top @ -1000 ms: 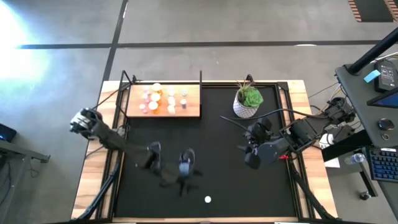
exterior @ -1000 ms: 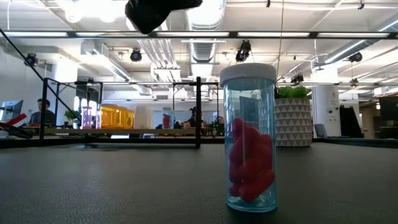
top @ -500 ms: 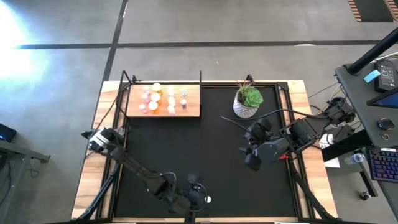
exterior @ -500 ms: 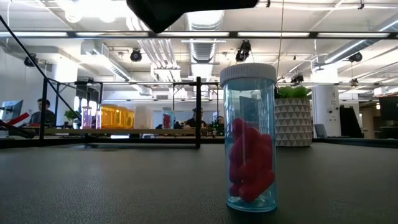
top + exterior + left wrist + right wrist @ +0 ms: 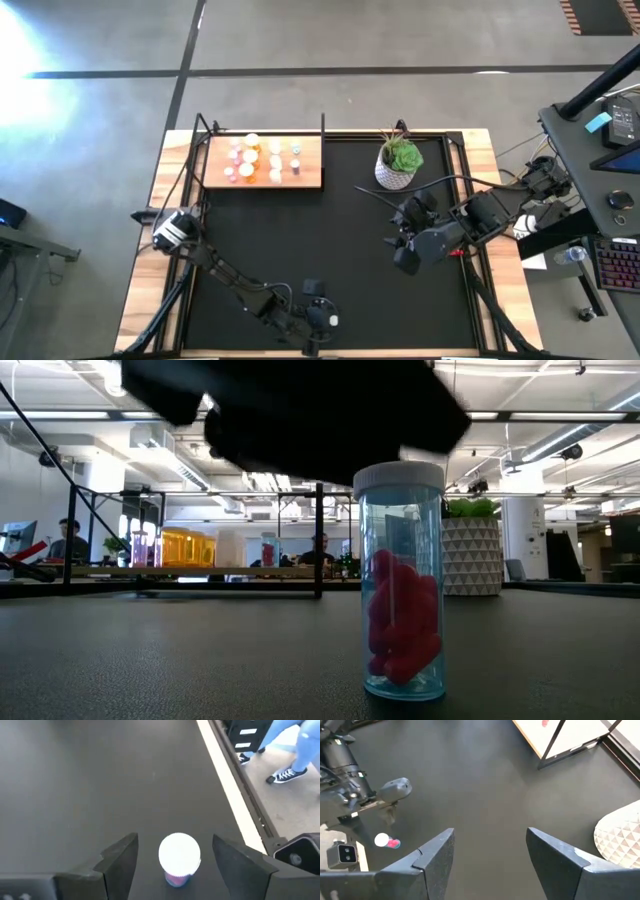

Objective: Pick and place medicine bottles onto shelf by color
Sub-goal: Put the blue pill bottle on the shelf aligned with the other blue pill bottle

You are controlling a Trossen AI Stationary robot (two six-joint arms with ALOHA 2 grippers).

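Observation:
One medicine bottle [image 5: 402, 580], clear pale blue with pink pills and a white cap [image 5: 179, 855], stands upright on the black mat near the table's front edge [image 5: 333, 321]. My left gripper [image 5: 175, 838] hangs open just above and beside it [image 5: 320, 310]. Its fingers show on either side of the cap without touching. In the low view it is a dark blur [image 5: 300, 420] over the cap. My right gripper [image 5: 490, 831] waits open, high over the mat's right half [image 5: 402, 248]. The wooden shelf [image 5: 263, 160] at the far left carries several small bottles.
A green plant in a white patterned pot [image 5: 398, 162] stands at the far side, right of the shelf. A thin black frame [image 5: 323, 125] rises around the shelf. The mat's near edge and a wooden strip [image 5: 225, 785] lie close beside the lone bottle.
My left gripper has swung from the middle of the mat toward the table's near edge and somewhat to the right, and has sunk down over the lone bottle, staying open. The bottle has kept still.

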